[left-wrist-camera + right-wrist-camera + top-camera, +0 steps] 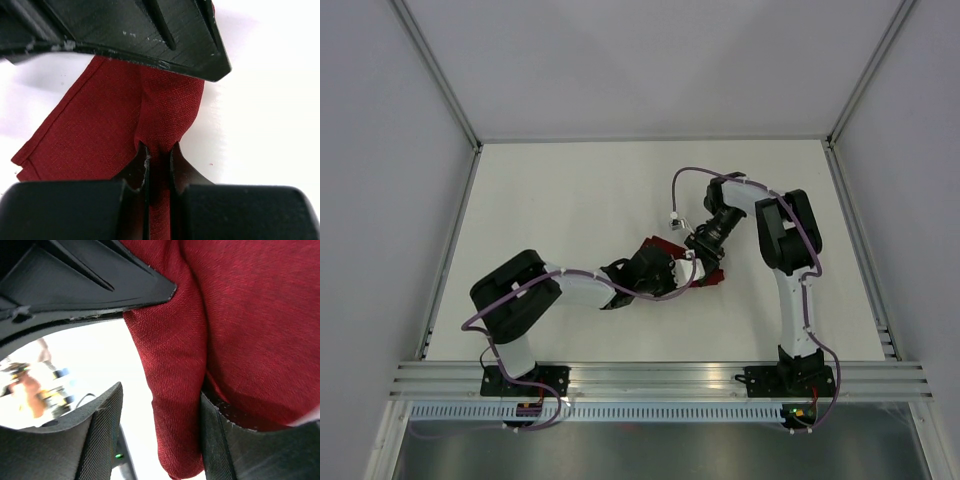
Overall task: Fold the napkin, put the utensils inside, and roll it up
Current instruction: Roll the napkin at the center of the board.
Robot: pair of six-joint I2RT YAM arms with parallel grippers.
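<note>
Looks like the folding step, far from finished. Bunched near the middle of the counter (570, 200), between both arms: the napkin (100, 130), creased rather than flat. Clenched tight on a raised ridge of that cloth with the left claw (159, 150). Released at the right claw (160, 392), fingers apart, a hanging fold between them brushing only one finger. No sign of the utensils in any view. Next, probably: carry the pinched ridge across with the left claw, lay it flat, and hold the right claw clear or re-grip an edge for tension. Needs care against dragging the whole napkin along
</note>
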